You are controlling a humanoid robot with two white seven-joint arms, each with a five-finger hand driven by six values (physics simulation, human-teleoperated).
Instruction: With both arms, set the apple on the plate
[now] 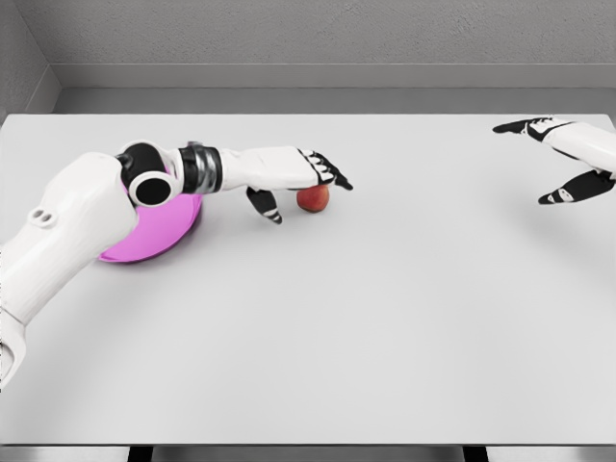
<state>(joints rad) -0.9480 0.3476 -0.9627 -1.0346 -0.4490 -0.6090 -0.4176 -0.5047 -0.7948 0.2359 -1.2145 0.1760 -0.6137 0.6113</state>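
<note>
Apple [313, 198] red with orange tint — plate [154, 236] magenta-pink. Left hand [306, 183] and right hand [568, 159] white with black fingertips. Worktop [385, 308] plain light grey.

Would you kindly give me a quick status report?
Left hand open over apple, no grasp. Right hand open, far right. Apple on table, plate partly under left arm.

A pale grey table [385, 318] is filling most of the view, with what is perhaps a grey wall [318, 34] rising behind the table.
</note>
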